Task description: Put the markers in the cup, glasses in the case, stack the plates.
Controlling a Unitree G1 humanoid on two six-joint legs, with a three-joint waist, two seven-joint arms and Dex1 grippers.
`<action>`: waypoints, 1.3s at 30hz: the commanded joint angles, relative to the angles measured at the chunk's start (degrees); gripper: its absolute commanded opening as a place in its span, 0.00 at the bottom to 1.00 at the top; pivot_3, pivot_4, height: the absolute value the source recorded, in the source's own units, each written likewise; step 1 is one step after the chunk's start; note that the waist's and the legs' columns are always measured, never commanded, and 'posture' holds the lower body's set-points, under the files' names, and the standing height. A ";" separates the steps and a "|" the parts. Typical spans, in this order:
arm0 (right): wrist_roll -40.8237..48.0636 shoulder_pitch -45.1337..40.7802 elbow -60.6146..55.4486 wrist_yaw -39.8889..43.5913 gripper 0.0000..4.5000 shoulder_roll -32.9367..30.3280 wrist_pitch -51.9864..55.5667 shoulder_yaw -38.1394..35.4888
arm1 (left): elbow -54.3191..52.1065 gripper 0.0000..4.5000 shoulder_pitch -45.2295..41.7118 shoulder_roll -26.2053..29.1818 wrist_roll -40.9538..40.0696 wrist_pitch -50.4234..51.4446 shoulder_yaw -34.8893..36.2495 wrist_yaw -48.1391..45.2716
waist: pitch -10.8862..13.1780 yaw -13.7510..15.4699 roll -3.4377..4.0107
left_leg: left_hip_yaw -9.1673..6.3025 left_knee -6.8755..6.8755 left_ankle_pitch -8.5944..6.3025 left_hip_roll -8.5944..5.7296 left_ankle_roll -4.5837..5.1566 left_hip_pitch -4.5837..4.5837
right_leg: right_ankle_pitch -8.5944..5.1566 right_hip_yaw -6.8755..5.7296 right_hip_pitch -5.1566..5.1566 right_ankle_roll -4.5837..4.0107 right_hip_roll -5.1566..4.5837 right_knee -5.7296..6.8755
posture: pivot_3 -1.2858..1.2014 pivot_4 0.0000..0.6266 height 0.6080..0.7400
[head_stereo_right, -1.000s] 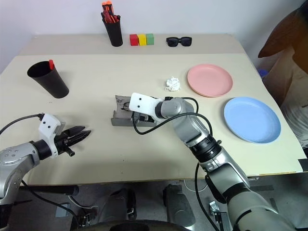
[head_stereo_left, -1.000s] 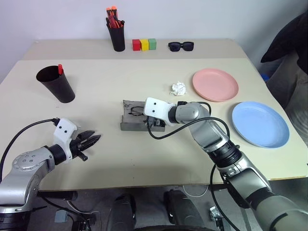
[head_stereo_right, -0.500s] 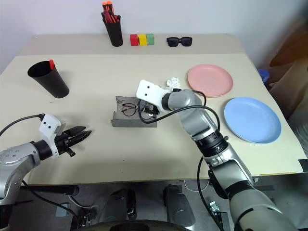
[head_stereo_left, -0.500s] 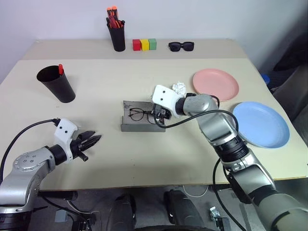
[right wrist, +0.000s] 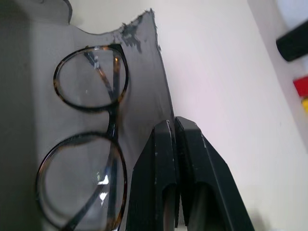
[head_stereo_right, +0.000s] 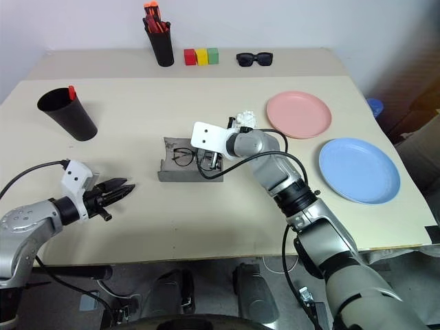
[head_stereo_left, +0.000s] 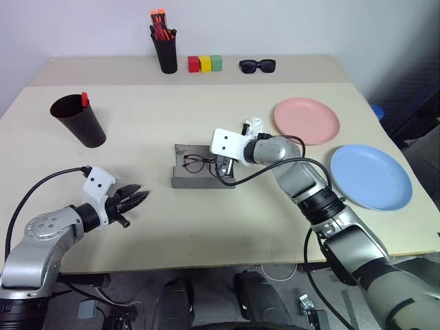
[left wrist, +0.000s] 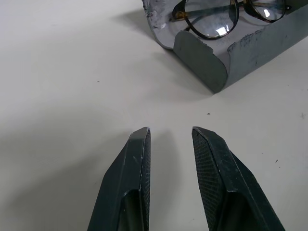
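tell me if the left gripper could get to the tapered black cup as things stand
Probably yes: bare table lies between the left gripper and the tapered matte black plastic cup, which stands apart on that arm's side with nothing in the way.

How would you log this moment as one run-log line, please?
glasses: in open case | right gripper: shut, empty, over case | left gripper: open, empty | plates: unstacked

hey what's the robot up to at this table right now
It is tidying the table. The glasses lie in the open grey case, and the right gripper, fingers shut and empty, sits at the case's rim. The left gripper hovers partly open over bare table. A red-capped marker stands in the black cup. The pink plate and blue plate are not yet stacked.
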 commanded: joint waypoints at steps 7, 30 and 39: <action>0.89 0.65 -1.04 5.76 0.02 0.11 -9.05 1.50 | -2.61 0.30 1.36 0.10 -0.76 -0.11 1.66 0.91 | 0.00 0.06 0.00 | -0.01 0.00 0.00 0.00 0.00 0.00 | 0.04 0.00 0.01 0.07 0.00 0.00 | 0.52 0.24 0.87; -7.35 -5.38 12.98 -1.00 0.02 0.81 -20.51 3.07 | -1.77 0.30 -0.49 -0.87 -0.49 -0.23 -0.02 1.34 | 0.01 0.00 0.01 | -0.01 0.02 0.01 0.00 -0.01 0.01 | 0.04 -0.01 0.03 0.07 0.00 0.02 | 0.52 0.24 0.87; -3.91 -2.34 7.83 4.42 0.02 0.19 -26.13 2.16 | -2.68 0.30 0.94 -1.06 -0.70 -0.30 0.84 1.82 | 0.01 0.02 0.01 | -0.02 0.02 0.01 0.01 -0.01 0.01 | 0.07 -0.01 0.03 0.12 0.00 0.02 | 0.52 0.24 0.87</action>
